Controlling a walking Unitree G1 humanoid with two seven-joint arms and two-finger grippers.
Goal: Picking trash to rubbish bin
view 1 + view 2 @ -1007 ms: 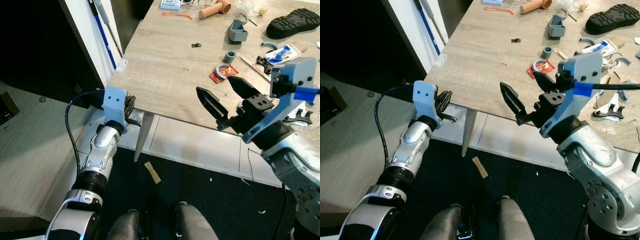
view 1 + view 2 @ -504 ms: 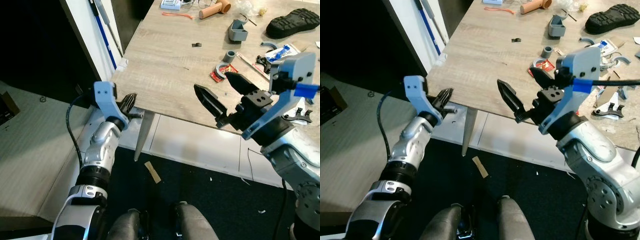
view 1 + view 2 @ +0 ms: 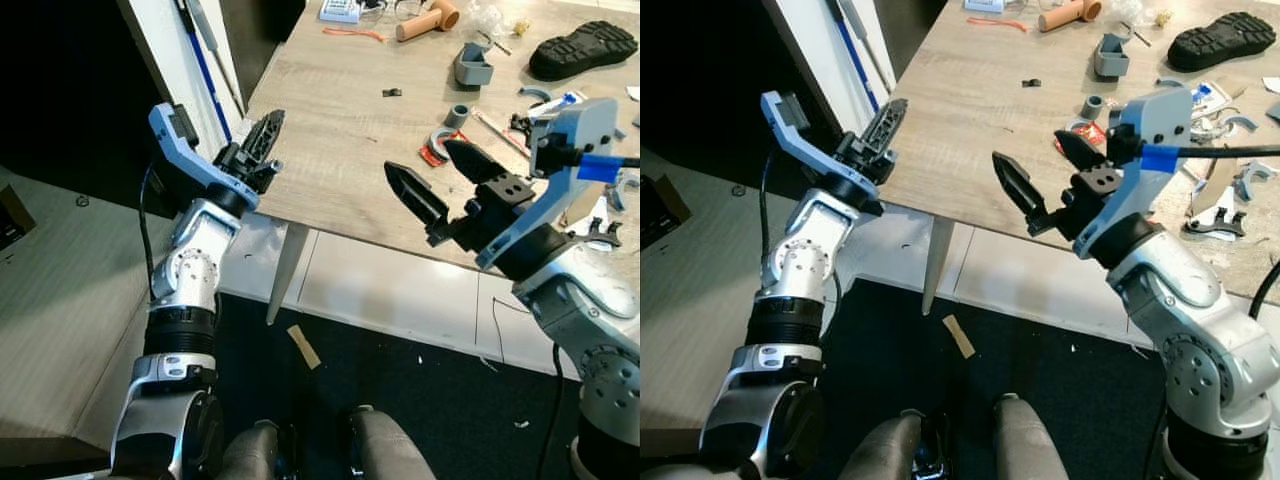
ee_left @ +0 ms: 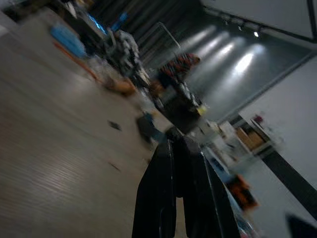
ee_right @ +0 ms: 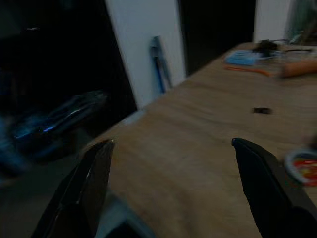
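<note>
Cluttered table (image 3: 330, 120) — shoe sole (image 3: 583, 48) (far edge).

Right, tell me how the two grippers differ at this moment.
The left gripper has its fingers pressed together, while the right gripper has its fingers spread wide with nothing between them. The left gripper sits at the table's near-left corner; the right gripper hangs over the near edge further right, close to the red wrapper. Both have long black fingers, point out over the wooden tabletop, and hold nothing.
</note>
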